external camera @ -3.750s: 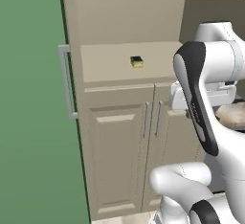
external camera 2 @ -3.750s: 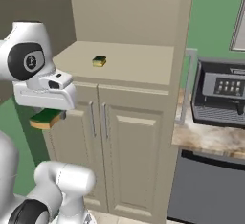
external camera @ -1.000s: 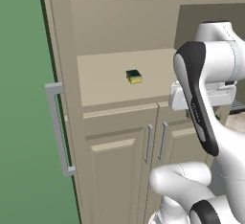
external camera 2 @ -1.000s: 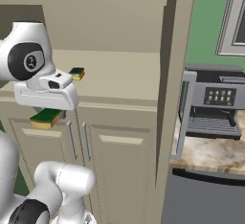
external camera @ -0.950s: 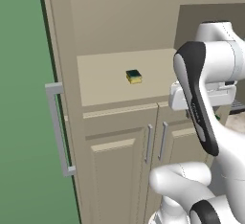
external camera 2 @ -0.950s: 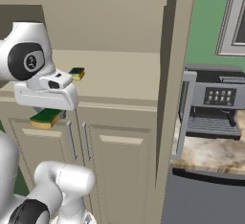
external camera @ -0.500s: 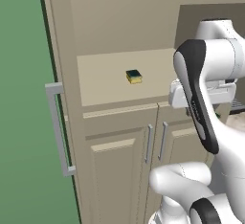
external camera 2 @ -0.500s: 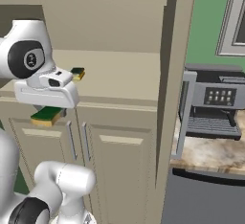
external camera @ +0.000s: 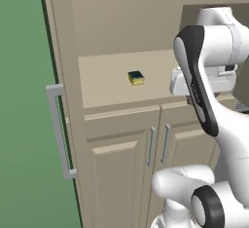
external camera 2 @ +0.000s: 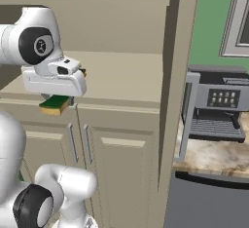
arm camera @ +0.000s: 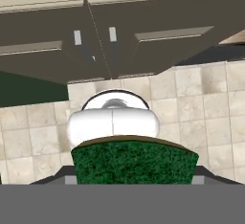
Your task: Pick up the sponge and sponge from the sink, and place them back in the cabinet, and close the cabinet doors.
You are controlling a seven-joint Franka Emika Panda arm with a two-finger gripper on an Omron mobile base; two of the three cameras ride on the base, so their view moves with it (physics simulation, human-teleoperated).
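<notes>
Right base view has the gripper (external camera 2: 54,100) hanging just in front of the cabinet (external camera 2: 121,42), its jaws pinching a sponge (external camera 2: 55,104) whose green scrub layer and yellow base peek out below the white hand. Seen from the hand camera, that same sponge (arm camera: 135,162) sits right up against the lens, green face toward it, with the shorter lower doors (arm camera: 115,27) and tiled floor (arm camera: 201,103) beyond. Over in the left base view, the other sponge (external camera: 136,78) already rests on the inner shelf (external camera: 112,83), well apart from the arm.

My read: roughly half the job is done. One sponge is put away; the second is carried and not yet set down, level with or a little below the shelf edge. It needs lifting onto the shelf and releasing. Both tall doors stand open, the left cabinet door (external camera: 29,100) with its bar handle (external camera: 60,132) and the right one (external camera 2: 177,76), so closing them remains.
</notes>
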